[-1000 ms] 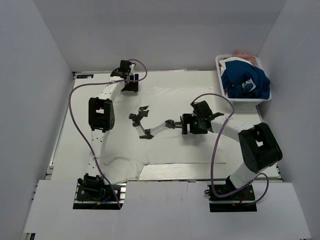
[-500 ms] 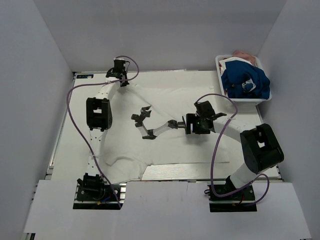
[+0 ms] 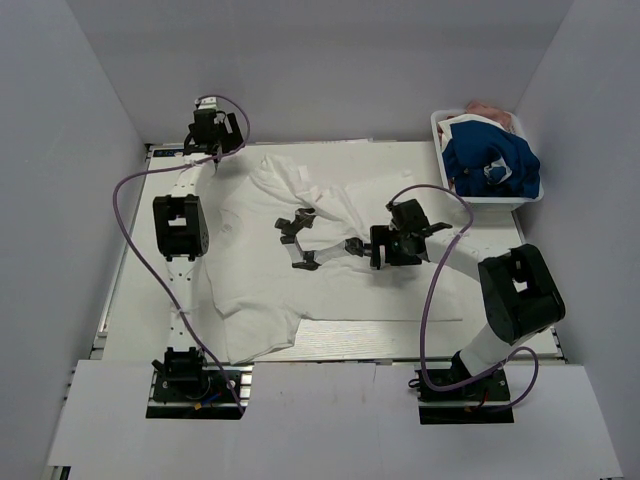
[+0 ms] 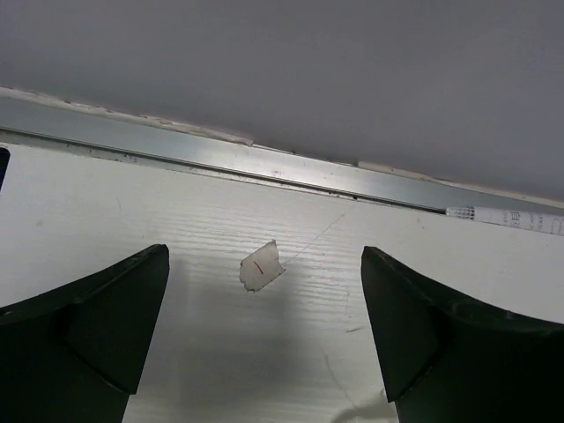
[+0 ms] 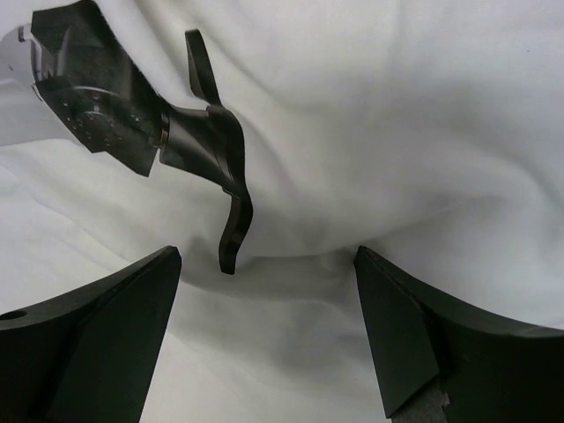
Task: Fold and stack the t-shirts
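A white t-shirt (image 3: 330,195) lies rumpled across the middle of the table, with its far left part bunched into folds. It fills the right wrist view (image 5: 397,132). My right gripper (image 3: 362,247) hovers low over it, open and empty (image 5: 266,264). My left gripper (image 3: 211,135) is at the table's far left corner, off the shirt. It is open and empty above bare table (image 4: 264,264). A royal blue t-shirt (image 3: 492,160) lies heaped in the basket at the far right.
A black clawed piece on a white link (image 3: 297,235) lies on the shirt just ahead of my right gripper. The white basket (image 3: 440,135) also holds something pink (image 3: 490,107). A tape scrap (image 4: 261,266) sticks near the far table edge. Walls enclose the table.
My left gripper has moved from the shirt's far edge out to the far left corner. The shirt's far left part has gone from flat to bunched. The clawed piece has shifted slightly right.
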